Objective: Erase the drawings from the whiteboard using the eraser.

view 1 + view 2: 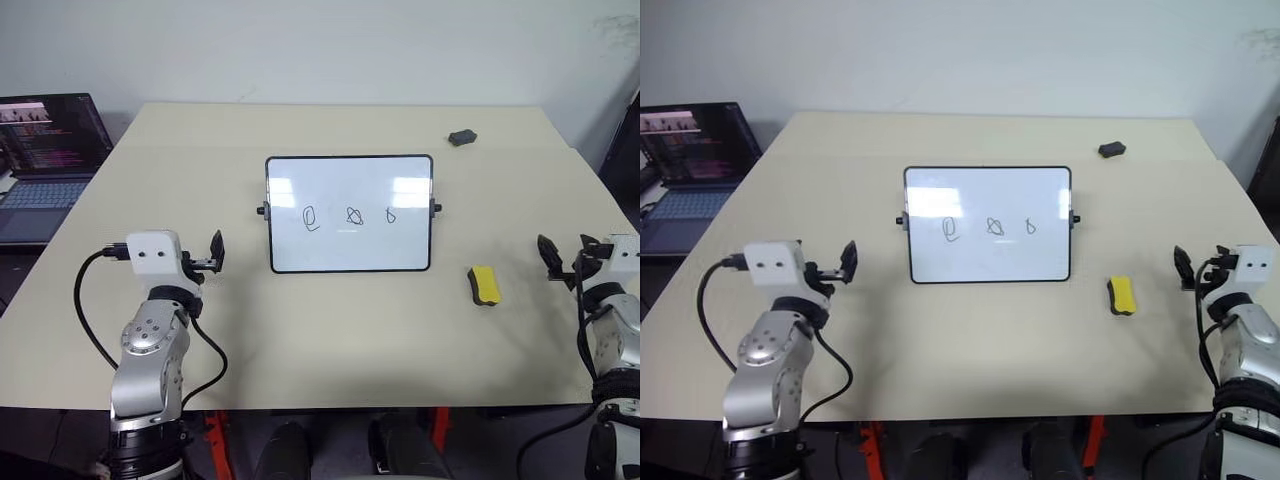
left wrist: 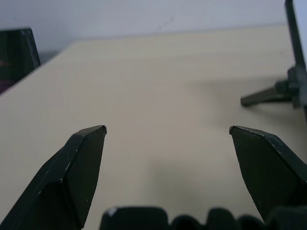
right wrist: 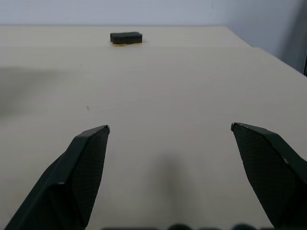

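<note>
Spreading across most of the frame, the pale surface (image 1: 330, 330) is carrying everything the task needs. The whiteboard (image 1: 349, 175) is standing propped near the centre, leaning back on small legs, with the three drawings (image 1: 348, 216) sitting in a row across its middle, all of them untouched. At the far left edge a laptop (image 1: 45, 160) is glowing, off the surface. The left gripper (image 1: 214, 254) is hovering at the lower left, just beside the board's left edge, its jaws standing wide apart and holding nothing. The right gripper (image 1: 560, 257) is waiting at the right edge of the frame, jaws likewise spread wide and empty. The eraser (image 1: 484, 285) is lying flat at the lower right, between the board and the right gripper and apart from both. A small dark grey lump (image 1: 461, 137) is resting in the upper right.

Judging by this, the task is only beginning: the pick-up is the step in hand. The next move is calling for the right gripper to swing inward, drop over the eraser and close on its sides.
</note>
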Available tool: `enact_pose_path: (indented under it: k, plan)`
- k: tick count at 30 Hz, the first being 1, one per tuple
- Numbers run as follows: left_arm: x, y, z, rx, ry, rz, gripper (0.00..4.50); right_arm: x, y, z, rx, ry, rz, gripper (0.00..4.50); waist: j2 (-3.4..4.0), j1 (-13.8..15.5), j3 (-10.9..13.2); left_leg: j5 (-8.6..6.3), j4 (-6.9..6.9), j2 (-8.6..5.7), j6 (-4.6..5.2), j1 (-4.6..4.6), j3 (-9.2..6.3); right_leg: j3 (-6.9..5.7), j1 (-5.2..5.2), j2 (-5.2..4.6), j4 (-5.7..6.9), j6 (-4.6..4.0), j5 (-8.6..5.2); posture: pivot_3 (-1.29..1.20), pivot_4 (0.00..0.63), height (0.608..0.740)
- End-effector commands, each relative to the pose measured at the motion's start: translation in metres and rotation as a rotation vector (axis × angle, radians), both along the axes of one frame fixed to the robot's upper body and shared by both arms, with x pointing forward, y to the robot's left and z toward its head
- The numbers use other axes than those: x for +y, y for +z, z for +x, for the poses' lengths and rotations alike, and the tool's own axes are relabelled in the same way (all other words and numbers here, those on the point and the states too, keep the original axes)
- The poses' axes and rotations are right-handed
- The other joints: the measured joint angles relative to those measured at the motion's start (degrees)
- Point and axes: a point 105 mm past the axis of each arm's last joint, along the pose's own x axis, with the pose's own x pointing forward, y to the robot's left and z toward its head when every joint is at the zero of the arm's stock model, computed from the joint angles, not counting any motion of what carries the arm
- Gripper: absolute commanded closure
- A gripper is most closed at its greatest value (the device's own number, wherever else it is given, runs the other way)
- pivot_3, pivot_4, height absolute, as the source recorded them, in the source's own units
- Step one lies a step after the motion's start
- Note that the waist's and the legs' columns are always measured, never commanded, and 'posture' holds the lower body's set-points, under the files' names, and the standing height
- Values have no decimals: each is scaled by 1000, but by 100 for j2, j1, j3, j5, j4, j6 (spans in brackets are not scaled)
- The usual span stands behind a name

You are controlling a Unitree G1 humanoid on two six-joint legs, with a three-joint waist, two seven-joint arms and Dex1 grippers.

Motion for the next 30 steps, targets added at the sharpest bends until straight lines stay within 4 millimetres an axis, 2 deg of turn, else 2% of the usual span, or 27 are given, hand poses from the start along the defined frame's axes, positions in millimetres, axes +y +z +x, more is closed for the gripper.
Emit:
enact_pose_path:
  k: [1,5,8,12,14,16,20,21,25,27,30]
  plan:
    - [-1,-9,1,31,3,-15,0,-3,7,-6,-5,1,-9,84,1,3,0,0,1,0,0,0,0,1,0,0,0,0,0,0,150,740]
    - [5,-17,-1,42,70,-51,0,-3,-4,-16,28,-11,-4,84,0,1,0,0,5,-4,0,2,-2,7,1,-5,-2,4,2,0,150,740]
    - [-1,-2,-4,-17,-19,-47,0,-1,6,-17,-1,-9,-9,84,1,-16,0,0,4,-2,0,4,-3,10,0,-4,-1,5,1,0,150,740]
    - [7,32,-8,-137,-128,-82,0,4,16,-19,-24,-12,6,84,1,-15,0,1,5,2,-1,6,-1,8,0,1,2,7,0,0,150,740]
    - [3,50,-10,-170,-234,-72,0,9,17,-21,-31,-19,44,84,1,-5,0,1,4,2,-1,4,0,2,0,2,2,7,-1,0,150,740]
    - [-11,65,-13,-164,-401,-41,0,20,16,-24,-30,26,148,84,1,-3,0,1,4,4,-1,3,-2,-2,0,3,1,7,-1,0,150,740]
    - [-33,87,-27,-93,-681,8,0,48,13,-38,-11,90,245,84,3,11,0,0,1,1,-1,-2,-12,-2,-1,0,-3,5,-2,0,150,740]
    - [-32,91,-30,-76,-722,16,0,57,15,-42,-13,97,265,84,4,11,1,0,1,2,-1,-4,-21,-3,-1,0,-4,5,-2,0,150,740]
    - [-59,113,-35,3,-956,15,0,75,30,-60,-42,161,255,84,13,8,7,0,5,-4,0,-5,-36,-6,-2,-2,-5,29,-16,0,150,740]
    - [-72,111,-38,59,-1055,22,0,83,32,-66,-27,171,251,84,13,3,7,1,7,-4,0,-3,-36,-6,0,1,-3,30,-16,0,150,740]
    - [-91,92,-53,182,-1259,66,0,109,34,-72,25,214,244,84,22,-19,6,1,2,-2,0,2,-29,0,0,4,-3,29,-18,0,150,740]
